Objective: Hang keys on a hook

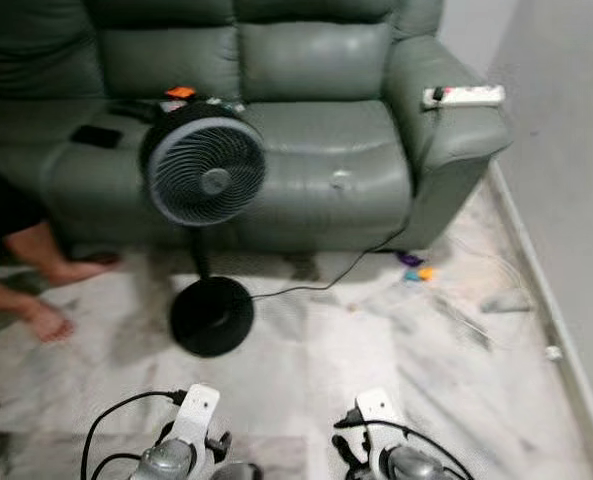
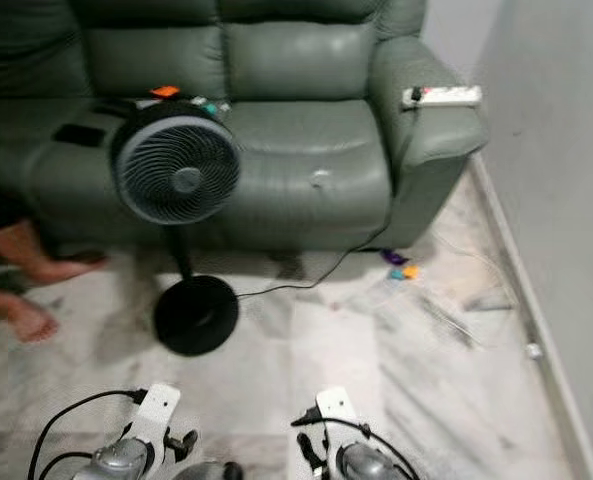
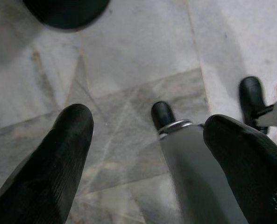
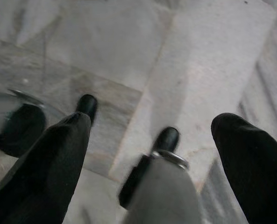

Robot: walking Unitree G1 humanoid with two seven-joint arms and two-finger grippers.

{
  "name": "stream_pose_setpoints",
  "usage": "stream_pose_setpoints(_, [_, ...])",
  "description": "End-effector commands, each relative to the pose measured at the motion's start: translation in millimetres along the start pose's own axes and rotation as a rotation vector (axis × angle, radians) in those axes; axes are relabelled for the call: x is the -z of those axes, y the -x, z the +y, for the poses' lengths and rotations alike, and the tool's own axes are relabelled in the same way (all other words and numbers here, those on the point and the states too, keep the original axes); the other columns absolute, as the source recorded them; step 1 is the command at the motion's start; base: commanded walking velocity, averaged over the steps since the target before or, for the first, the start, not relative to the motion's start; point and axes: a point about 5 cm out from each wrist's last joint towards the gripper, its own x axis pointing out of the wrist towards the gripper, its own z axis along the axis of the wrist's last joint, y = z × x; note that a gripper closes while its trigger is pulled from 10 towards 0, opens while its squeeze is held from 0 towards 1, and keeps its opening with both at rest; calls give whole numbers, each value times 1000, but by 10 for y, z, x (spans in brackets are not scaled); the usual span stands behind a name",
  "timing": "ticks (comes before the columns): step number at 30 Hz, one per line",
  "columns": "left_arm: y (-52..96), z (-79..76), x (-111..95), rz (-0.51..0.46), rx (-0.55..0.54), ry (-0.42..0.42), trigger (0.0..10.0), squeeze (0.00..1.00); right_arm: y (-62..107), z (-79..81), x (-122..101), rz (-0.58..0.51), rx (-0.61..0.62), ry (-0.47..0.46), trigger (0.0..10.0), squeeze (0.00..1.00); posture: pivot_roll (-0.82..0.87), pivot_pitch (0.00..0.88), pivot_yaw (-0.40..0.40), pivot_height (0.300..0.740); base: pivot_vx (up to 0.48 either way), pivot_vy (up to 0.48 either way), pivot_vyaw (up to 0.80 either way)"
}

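Both arms hang idle; left end effector (image 3: 147, 140) and right end effector (image 4: 150, 149) spread apart, empty. Risk: standing fan (image 1: 204, 170) at 11 o'clock and its cable (image 1: 326, 280) could snag a step.

We see our right claw (image 4: 150, 135) spread wide and empty above the marble floor (image 4: 194, 60), our silver leg (image 4: 159, 186) below it.

Grey-green leather sofa (image 1: 306, 100); black pedestal fan (image 1: 204, 170) w/ grey grille ring; white-grey veined marble floor (image 1: 376, 340); white power strip (image 1: 464, 96).
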Motion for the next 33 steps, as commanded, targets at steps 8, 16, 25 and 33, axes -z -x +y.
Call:
stream_pose_setpoints(8, [2, -54, 52, 17, 26, -6, 10000, 0, 20, -12, 93, 31, 4, -5, 10000, 0, -46, 179, 15, 740, 0, 0, 0])
stream_pose_setpoints(16, [1, -51, 44, 17, 28, -7, 10000, 0, 18, -11, 89, 29, 5, -9, 10000, 0, -47, 176, 18, 740, 0, 0, 0])
stream_pose_setpoints(25, [-2, -54, 36, 17, 29, -9, 10000, 0, 19, -14, 88, 29, 5, -10, 10000, 0, -45, 177, 17, 740, 106, 0, 0])
stream_pose_setpoints(33, [-1, -57, 41, 19, 31, -7, 10000, 0, 21, -16, 95, 31, 6, -11, 10000, 0, -47, 179, 15, 740, 337, 0, 0])
